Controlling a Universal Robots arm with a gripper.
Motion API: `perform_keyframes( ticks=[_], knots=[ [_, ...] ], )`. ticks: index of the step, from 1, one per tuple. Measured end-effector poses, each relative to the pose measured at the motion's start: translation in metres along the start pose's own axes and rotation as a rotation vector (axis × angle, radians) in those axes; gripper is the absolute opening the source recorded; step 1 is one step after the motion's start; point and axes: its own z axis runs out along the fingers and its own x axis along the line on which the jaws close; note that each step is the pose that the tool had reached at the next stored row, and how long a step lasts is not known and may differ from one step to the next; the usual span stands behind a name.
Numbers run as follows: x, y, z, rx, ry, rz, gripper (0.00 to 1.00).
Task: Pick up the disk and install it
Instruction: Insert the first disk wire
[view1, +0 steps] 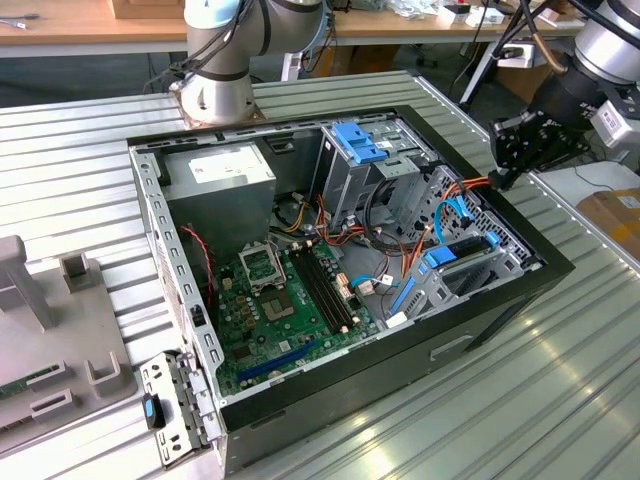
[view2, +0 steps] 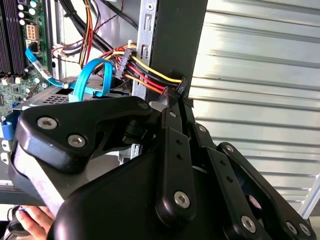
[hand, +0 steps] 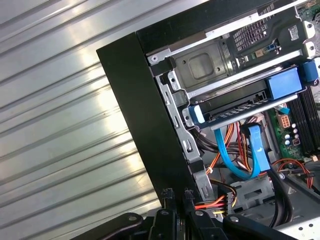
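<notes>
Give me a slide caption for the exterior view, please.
The gripper hovers at the open case's edge, near the blue-railed disk in the drive bay.

An open black computer case lies on the ribbed metal table. It holds a green motherboard, a grey power supply with a white label, and beside that a grey drive cage with a blue plastic top. In both wrist views a light-blue flat cable loops beside red, yellow and orange wires near the case's black wall. A grey moulded fixture sits on the table at the exterior view's left, apart from the case.
</notes>
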Motion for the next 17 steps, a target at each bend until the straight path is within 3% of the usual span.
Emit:
perform_keyframes(
  ticks=[5, 7, 15, 17],
  knots=[
    [-0.0002, 0.0002, -0.0001, 0.0021, -0.0009, 0.0, 0.16],
    [-0.0034, 0.0015, -0.0003, 0.0022, -0.0009, 0.0, 0.16],
    [-0.0364, 0.0156, -0.0021, 0.0027, 0.0, 0.0, 0.16],
    [-0.0367, 0.0158, -0.0021, 0.0013, 0.003, 0.02, 0.16]
  ],
)
